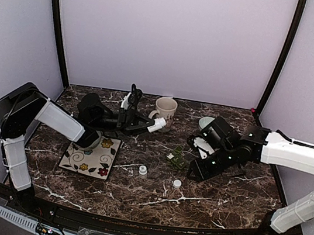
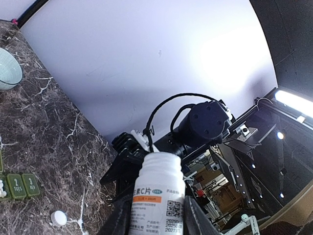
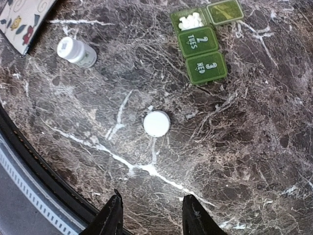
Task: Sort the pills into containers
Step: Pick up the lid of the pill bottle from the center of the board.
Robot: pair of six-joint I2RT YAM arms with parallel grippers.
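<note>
Pill box (image 3: 201,41) (one lid open) lies well beyond right claw (image 3: 152,198).

Soft, even light fills the overhead view: the pale lilac walls (image 1: 169,36) behind the dark brown, white-veined marble tabletop (image 1: 222,192) carry no hard shadows. From the left wrist, a washed-out glare patch blooms on the wall above the tabletop, a white strip lamp (image 2: 293,99) burns out, straight lines bow, and the white plastic pill bottle (image 2: 159,191) looks slightly soft. From the right wrist the tabletop is sharp; on it the white pills (image 3: 190,20) in the small dark green plastic pill box (image 3: 205,66) merge into one bright clump.
</note>
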